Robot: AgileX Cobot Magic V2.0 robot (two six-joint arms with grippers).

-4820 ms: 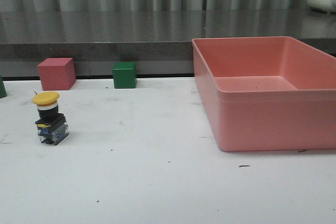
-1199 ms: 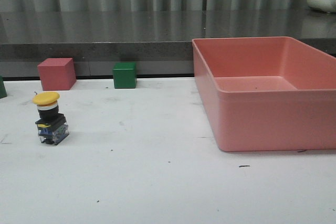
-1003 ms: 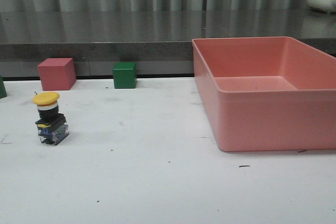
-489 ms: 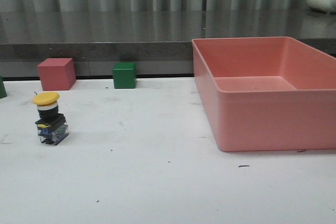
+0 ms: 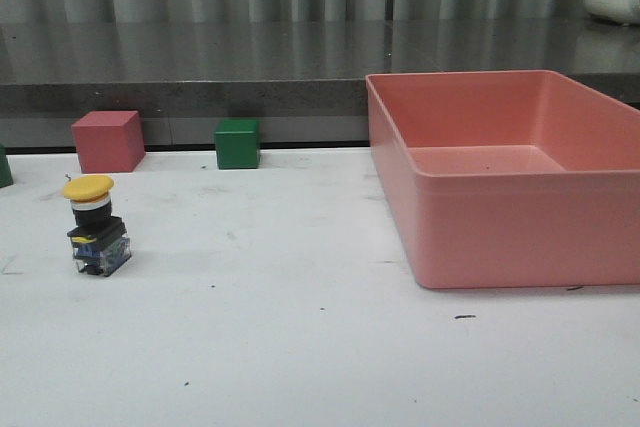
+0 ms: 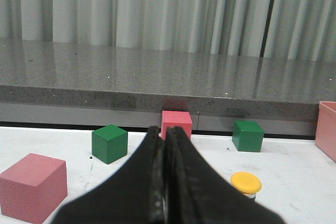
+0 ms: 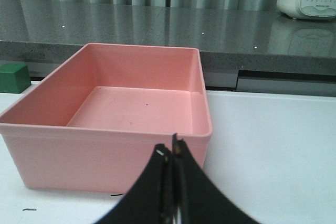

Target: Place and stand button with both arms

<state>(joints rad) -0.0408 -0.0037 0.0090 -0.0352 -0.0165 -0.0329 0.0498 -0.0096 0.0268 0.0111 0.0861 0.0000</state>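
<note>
The button [image 5: 95,226] stands upright on the white table at the left, yellow cap on top, black-and-clear base below. Its yellow cap [image 6: 246,182] also shows in the left wrist view, just beside my left gripper [image 6: 165,136], which is shut with nothing between its fingers. My right gripper [image 7: 172,153] is shut and empty too, in front of the near wall of the pink bin [image 7: 105,135]. Neither arm shows in the front view.
A large pink bin [image 5: 520,237] fills the right of the table. A pink cube [image 5: 108,140] and a green cube [image 5: 237,143] stand along the back edge. The left wrist view also shows a nearer pink cube [image 6: 32,186] and another green cube [image 6: 109,143].
</note>
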